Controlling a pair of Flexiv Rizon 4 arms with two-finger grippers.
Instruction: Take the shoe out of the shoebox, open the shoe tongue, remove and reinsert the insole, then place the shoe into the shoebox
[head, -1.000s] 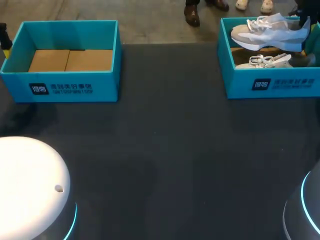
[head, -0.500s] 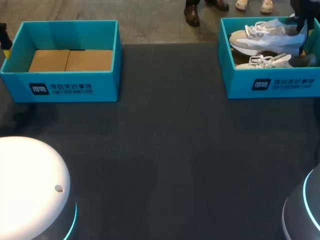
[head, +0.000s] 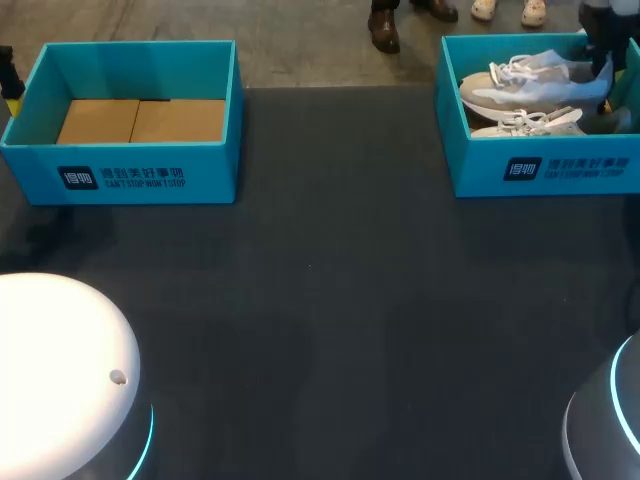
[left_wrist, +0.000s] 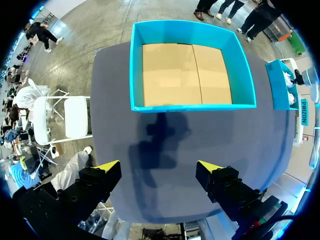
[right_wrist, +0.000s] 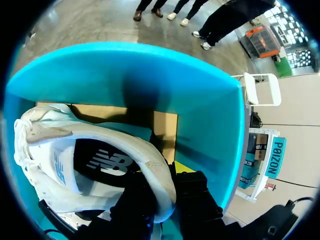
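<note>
At the far right corner of the bench (head: 330, 300), the shoe (head: 535, 80) is held tilted and partly inside the shoebox (head: 545, 165). Its heel collar is clamped between the right fingers (right_wrist: 184, 169). A second shoe (head: 528, 122) is seen lying in the same box, under it. The left fingers (left_wrist: 108, 166) are spread wide apart, gripping nothing, above the bench just before the left box (left_wrist: 187, 65).
</note>
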